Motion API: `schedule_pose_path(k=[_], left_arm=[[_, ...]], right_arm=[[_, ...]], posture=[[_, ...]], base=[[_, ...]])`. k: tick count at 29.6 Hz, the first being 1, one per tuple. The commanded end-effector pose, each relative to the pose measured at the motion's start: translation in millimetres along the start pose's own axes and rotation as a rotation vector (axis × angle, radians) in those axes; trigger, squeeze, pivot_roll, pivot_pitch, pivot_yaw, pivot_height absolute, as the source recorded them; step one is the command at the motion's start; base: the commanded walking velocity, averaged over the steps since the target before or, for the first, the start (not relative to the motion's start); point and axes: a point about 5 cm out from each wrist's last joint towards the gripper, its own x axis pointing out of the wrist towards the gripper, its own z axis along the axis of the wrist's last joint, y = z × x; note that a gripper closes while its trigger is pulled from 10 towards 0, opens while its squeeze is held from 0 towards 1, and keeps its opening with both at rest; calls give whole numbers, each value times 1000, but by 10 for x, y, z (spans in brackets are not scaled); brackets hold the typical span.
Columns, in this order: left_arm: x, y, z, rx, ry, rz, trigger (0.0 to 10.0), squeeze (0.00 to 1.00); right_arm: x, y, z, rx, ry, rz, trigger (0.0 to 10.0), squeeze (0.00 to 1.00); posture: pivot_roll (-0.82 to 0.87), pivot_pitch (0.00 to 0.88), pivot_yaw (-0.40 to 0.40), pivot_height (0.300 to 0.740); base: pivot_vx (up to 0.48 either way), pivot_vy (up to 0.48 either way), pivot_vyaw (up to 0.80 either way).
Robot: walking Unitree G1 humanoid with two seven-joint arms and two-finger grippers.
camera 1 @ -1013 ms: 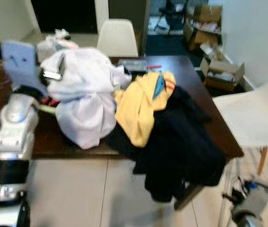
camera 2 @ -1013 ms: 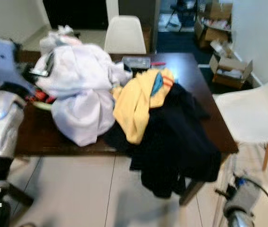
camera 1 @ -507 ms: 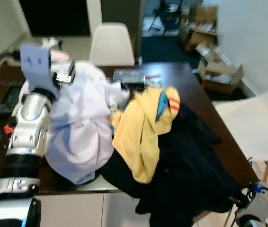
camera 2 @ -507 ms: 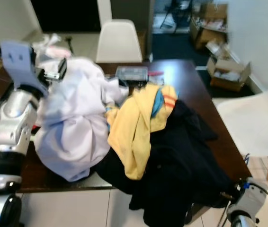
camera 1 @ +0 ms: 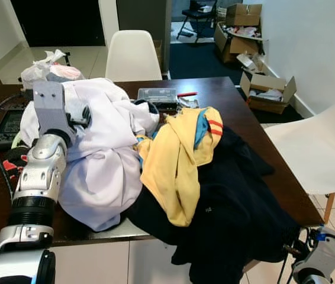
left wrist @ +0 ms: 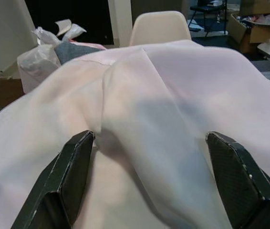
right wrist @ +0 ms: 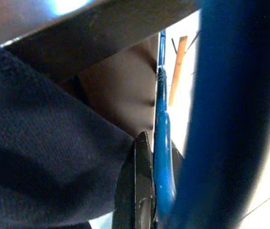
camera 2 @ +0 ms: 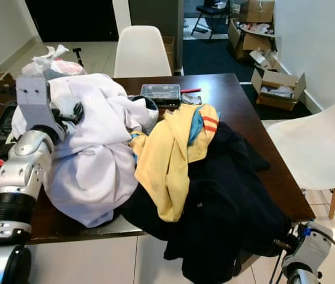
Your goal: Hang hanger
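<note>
My left gripper (left wrist: 150, 137) is open, its two black fingers (left wrist: 77, 167) spread wide and resting on the white garment (camera 1: 105, 154) heaped on the left of the dark table (camera 1: 232, 97). In the left eye view this gripper (camera 1: 77, 115) sits on top of that heap. My right gripper (camera 1: 292, 251) hangs low beside the table's front right corner, to the right of the hanging dark garment (camera 1: 232, 201). In the right wrist view a black finger (right wrist: 140, 191) presses against a blue hanger (right wrist: 163, 157), partly blurred.
A yellow garment (camera 1: 176, 160) lies between the white and dark ones. A clear box (camera 1: 157, 94) and a plastic bag (camera 1: 52, 66) sit on the table's far side. White chairs stand behind (camera 1: 133, 56) and to the right (camera 1: 315, 148). Cardboard boxes (camera 1: 268, 92) line the right wall.
The camera has moved closer and steadied. My left arm came down from the table's left edge onto the white garment. The right gripper stays low at the front right.
</note>
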Motion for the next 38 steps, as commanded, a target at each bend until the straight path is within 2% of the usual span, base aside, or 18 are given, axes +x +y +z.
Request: schedule_pose_path(k=[1, 5, 6, 7, 8, 14, 19, 21, 22, 25, 26, 28, 30, 33, 35, 36, 37, 38], left_arm=[[10, 70, -56, 26, 48, 0, 10000, 0], [14, 58, -129, 66, 91, -22, 10000, 0], [12, 59, -130, 66, 91, -23, 1373, 0], [12, 59, -130, 66, 91, -23, 1373, 0], [11, 64, -113, 71, 82, -27, 0, 0], [24, 100, 37, 109, 25, -10, 0, 0], [35, 83, 166, 95, -18, -20, 0, 0], [35, -29, 359, 35, -99, -92, 0, 0], [9, -164, 535, -17, -176, -182, 0, 0], [-19, -254, 652, -48, -228, -247, 0, 0], [-62, -367, 800, -86, -284, -331, 0, 0], [-62, -367, 800, -86, -284, -331, 0, 0], [-155, -555, 1097, -135, -379, -491, 0, 0], [-192, -616, 1252, -169, -420, -558, 0, 0], [-164, -600, 1278, -137, -418, -536, 0, 0], [-106, -547, 1254, -103, -389, -468, 7725, 0], [-106, -547, 1254, -103, -389, -468, 7725, 0], [-24, -436, 1167, -49, -333, -348, 10000, 353]], right_arm=[[-8, 32, -6, -6, -2, 14, 10000, 0], [-10, 27, -8, -5, -3, 11, 10000, 0], [-13, 26, -11, -4, -3, 10, 10000, 0], [-13, 26, -11, -4, -3, 10, 10000, 0], [-17, 25, -14, -3, -4, 9, 10000, 0], [-26, 26, -17, -1, -5, 7, 10000, 0], [-30, 29, -19, 0, -6, 8, 10000, 0], [-31, 31, -19, 0, -6, 8, 10000, 0], [-30, 31, -19, 1, -6, 8, 10000, 0], [-30, 31, -19, 1, -6, 8, 10000, 0], [-30, 30, -19, 1, -6, 7, 10000, 0], [-30, 30, -19, 1, -6, 7, 10000, 0], [-22, 35, -19, 2, -4, 6, 10000, 0], [-16, 41, -19, 2, -3, 5, 10000, 0], [-13, 45, -18, 3, -3, 5, 10000, 0], [-12, 49, -18, 3, -3, 6, 10000, 0], [-12, 49, -18, 3, -3, 6, 10000, 0], [-11, 52, -18, 3, -3, 6, 10000, 0]], posture=[[1, 125, 13, 740], [-2, 126, 15, 740], [-4, 127, 17, 740], [-4, 127, 17, 740], [-4, 127, 17, 740], [-1, 131, 18, 740], [1, 130, 19, 740], [2, 130, 18, 740], [2, 129, 19, 740], [2, 129, 19, 740], [2, 129, 19, 740], [2, 129, 19, 740], [3, 123, 21, 740], [5, 120, 22, 740], [4, 120, 23, 740], [4, 118, 25, 740], [4, 118, 25, 740], [3, 117, 26, 740]], base=[[0, 0, 0], [0, 0, 0], [0, 0, 0], [0, 0, 0], [0, 0, 0], [0, 0, 0], [0, 0, 0], [0, 0, 0], [0, 0, 0], [0, 0, 0], [0, 0, 0], [0, 0, 0], [0, 0, 0], [0, 0, 0], [0, 0, 0], [0, 0, 0], [0, 0, 0], [0, 0, 0]])
